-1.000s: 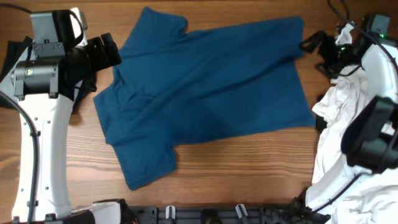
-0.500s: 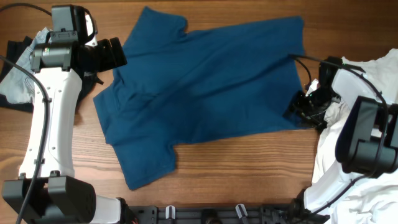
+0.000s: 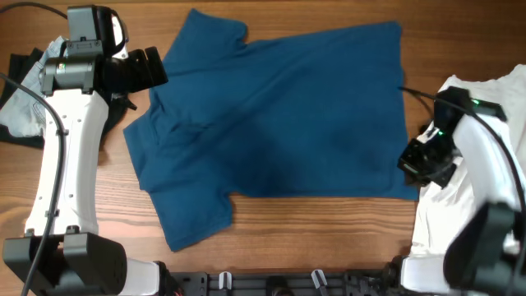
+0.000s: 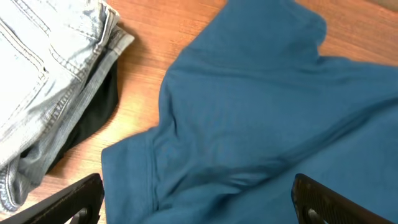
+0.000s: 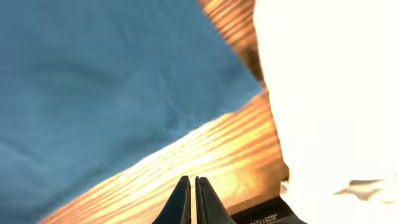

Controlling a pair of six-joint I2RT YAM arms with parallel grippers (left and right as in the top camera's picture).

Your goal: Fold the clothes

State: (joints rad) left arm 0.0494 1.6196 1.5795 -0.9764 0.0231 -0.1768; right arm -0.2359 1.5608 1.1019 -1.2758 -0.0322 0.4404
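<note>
Right gripper (image 5: 191, 198): jaws pressed together, nothing between them, tips over bare wooden table (image 5: 205, 155). Dark blue shirt (image 5: 106, 81) lies flat ahead and left of tips, hem corner just beyond them. White cloth (image 5: 336, 81) heaped at tips' right. Left gripper (image 4: 199, 202): fingers spread wide, empty, shirt's shoulder and one sleeve ahead of them. Pale jeans (image 4: 43, 74) off to its left, on dark cloth.

Wooden table (image 3: 312, 222), pale denim jeans (image 4: 37, 81) over dark cloth (image 4: 93, 118), white cloth heap (image 3: 501, 89)
</note>
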